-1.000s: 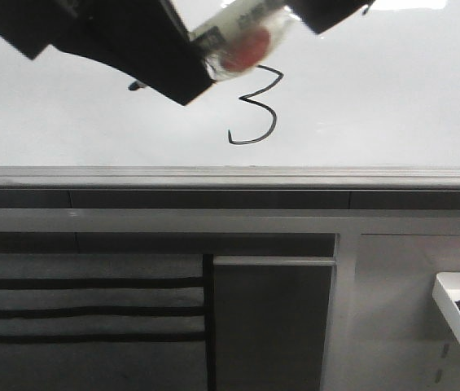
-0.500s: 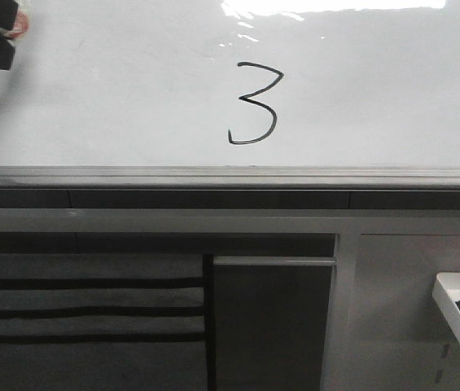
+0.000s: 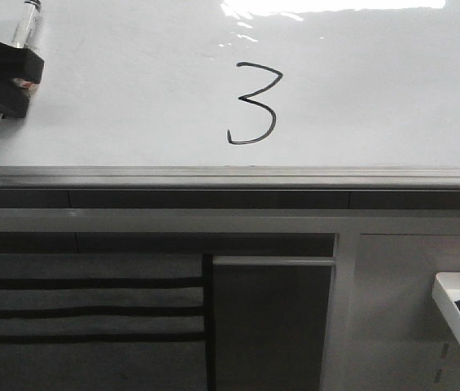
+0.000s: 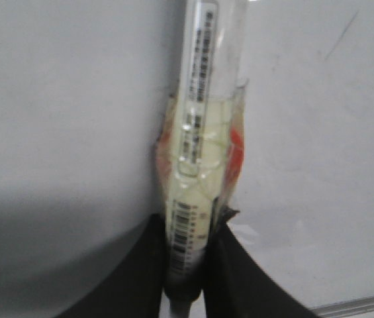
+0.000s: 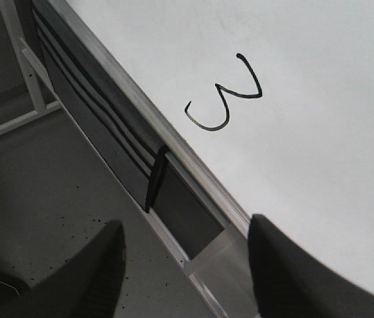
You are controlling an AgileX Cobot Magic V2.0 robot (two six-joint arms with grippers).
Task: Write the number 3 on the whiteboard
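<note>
Nearest you, below the board's grey rail (image 3: 230, 175), a small white tray (image 3: 457, 314) of markers hangs at the lower right, untouched. On the whiteboard (image 3: 376, 90) beyond it, the number 3 (image 3: 254, 104) now stands fully exposed at centre, because a second ago your left gripper (image 3: 2, 81) covered its top and has since swung out to the far left edge, so the digit looks finished and the task essentially done. That left gripper is clamped on the marker (image 4: 196, 152), tip clear of the digit, while your right gripper (image 5: 183, 265) has its fingers spread wide, holding nothing.
</note>
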